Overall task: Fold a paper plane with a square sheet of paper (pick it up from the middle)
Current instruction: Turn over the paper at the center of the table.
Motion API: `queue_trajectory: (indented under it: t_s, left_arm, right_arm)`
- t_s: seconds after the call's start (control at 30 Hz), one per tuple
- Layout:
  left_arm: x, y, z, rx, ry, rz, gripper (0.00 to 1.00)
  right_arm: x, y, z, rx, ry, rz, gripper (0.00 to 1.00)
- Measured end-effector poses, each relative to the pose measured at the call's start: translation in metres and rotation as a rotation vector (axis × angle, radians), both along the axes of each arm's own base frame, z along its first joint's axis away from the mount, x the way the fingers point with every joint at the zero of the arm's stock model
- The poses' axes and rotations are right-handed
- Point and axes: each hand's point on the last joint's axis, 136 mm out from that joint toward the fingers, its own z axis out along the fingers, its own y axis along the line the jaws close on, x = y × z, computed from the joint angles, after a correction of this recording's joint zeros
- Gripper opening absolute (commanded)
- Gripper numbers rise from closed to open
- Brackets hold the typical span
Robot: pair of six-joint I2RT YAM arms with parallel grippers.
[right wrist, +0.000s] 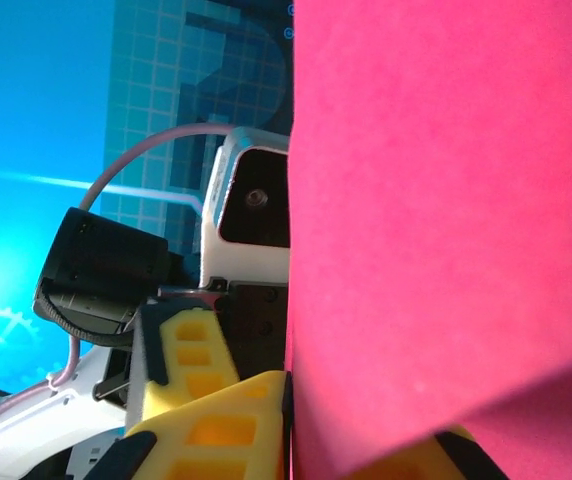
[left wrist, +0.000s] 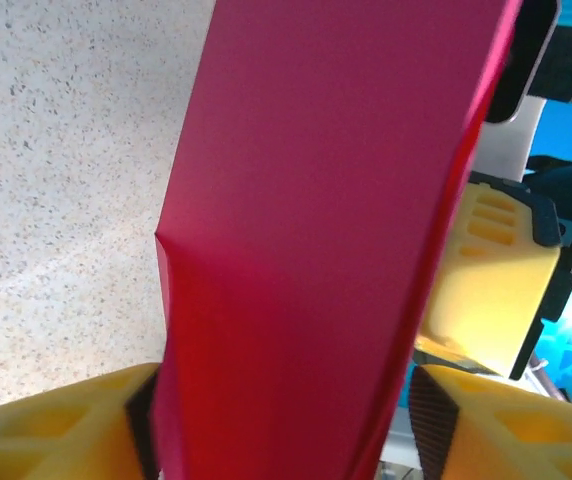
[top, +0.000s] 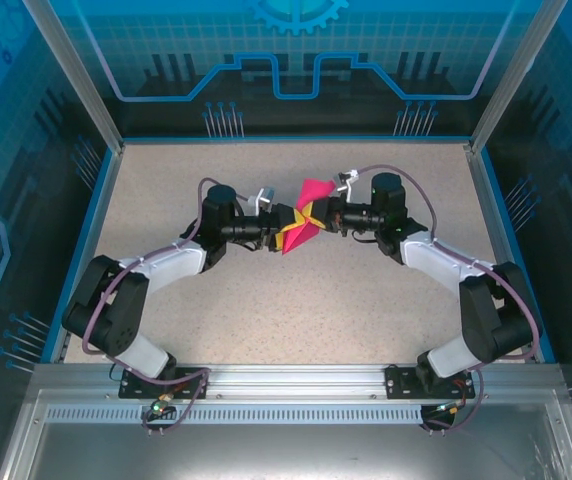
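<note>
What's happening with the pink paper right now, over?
Right tool shut on the pink paper, held above the table. Left tool open around it. Nothing in the way.

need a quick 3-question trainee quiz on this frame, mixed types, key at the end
1. True or false: the pink paper is held clear of the table.
2. Where do the left gripper and right gripper meet? A) at the table's left edge B) over its middle C) at the far wall
3. Which gripper is clamped on the paper?
Key: 1 true; 2 B; 3 right.
</note>
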Motion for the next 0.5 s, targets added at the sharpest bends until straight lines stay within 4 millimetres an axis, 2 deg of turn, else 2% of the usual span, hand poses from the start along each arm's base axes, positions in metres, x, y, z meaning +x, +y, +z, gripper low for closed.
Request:
queue_trajectory:
  t_s: [0.13,0.33,0.5]
  left_arm:
    - [0.000,-0.001,0.002,-0.014,-0.006,-0.001,0.37]
    - [0.000,-0.001,0.002,-0.019,-0.017,-0.005,0.18]
    - [-0.001,0.000,-0.002,-0.007,-0.008,-0.005,0.08]
  right_arm:
    - [-0.003,0.000,-0.004,-0.012,0.020,0.011,0.12]
    - [-0.003,-0.001,-0.024,-0.046,0.084,0.015,0.17]
    - [-0.003,-0.005,-0.035,-0.093,0.123,0.008,0.35]
